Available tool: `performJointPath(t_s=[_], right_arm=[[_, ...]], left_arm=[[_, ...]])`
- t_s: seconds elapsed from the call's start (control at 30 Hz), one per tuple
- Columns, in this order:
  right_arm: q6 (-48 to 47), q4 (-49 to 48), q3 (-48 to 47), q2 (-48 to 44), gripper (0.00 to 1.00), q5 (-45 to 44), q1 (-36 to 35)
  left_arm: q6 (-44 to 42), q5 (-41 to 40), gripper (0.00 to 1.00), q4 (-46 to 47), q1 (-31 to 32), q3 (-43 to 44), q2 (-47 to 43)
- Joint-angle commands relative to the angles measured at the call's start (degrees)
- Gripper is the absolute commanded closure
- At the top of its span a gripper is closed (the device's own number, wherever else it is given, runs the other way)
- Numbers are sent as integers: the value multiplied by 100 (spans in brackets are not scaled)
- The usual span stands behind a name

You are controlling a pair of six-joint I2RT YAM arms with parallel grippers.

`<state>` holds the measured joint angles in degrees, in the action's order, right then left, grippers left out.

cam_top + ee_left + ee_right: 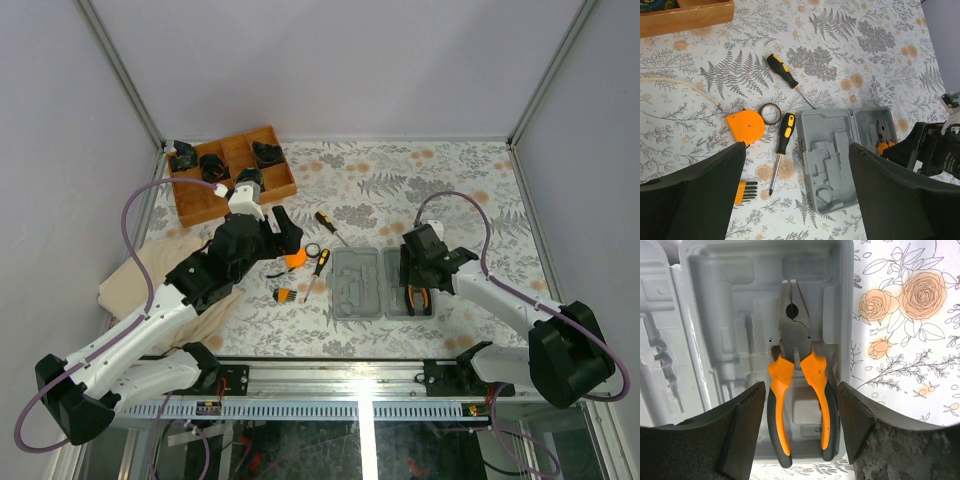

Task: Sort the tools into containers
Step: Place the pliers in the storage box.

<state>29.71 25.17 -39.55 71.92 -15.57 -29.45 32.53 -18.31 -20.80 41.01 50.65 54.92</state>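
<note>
In the grey case (715, 315), pliers (796, 355) lie lengthwise, handles near, nose far.

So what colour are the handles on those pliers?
The pliers have orange handles with dark grey outer edges, clearest in the right wrist view.

No text, label, brand, number or sign can be read, nothing legible seen on the grey case (830, 150), the orange tape measure (745, 127), or the pliers (795, 340)

We see orange-and-grey-handled steel pliers (796, 340), a moulded grey plastic case (735, 295), and a white table (905, 360) printed with grey ferns and orange roses.
</note>
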Motion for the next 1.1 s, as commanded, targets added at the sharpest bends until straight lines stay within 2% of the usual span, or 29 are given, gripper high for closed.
performJointPath(t_s=[0.0,0.17,0.47,0.63,0.77,1.07], right_arm=[[-285,-15,-218,-25,34,57,32],[-352,-109,-249,265,35,65,30],[-276,-25,-235,440,54,-268,29],[-323,11,-233,147,52,-158,34],[-219,399,-306,-127,53,-342,34],[260,960,-86,-394,71,-143,32]], left_arm=[[-43,-125,17,-21,-53,17,10],[-45,-129,17,-29,-58,6,8],[-63,-156,17,-56,-56,15,26],[-43,-130,17,-65,-59,41,71],[-28,-121,17,-65,-66,41,73],[-45,-69,17,-65,-65,40,76]])
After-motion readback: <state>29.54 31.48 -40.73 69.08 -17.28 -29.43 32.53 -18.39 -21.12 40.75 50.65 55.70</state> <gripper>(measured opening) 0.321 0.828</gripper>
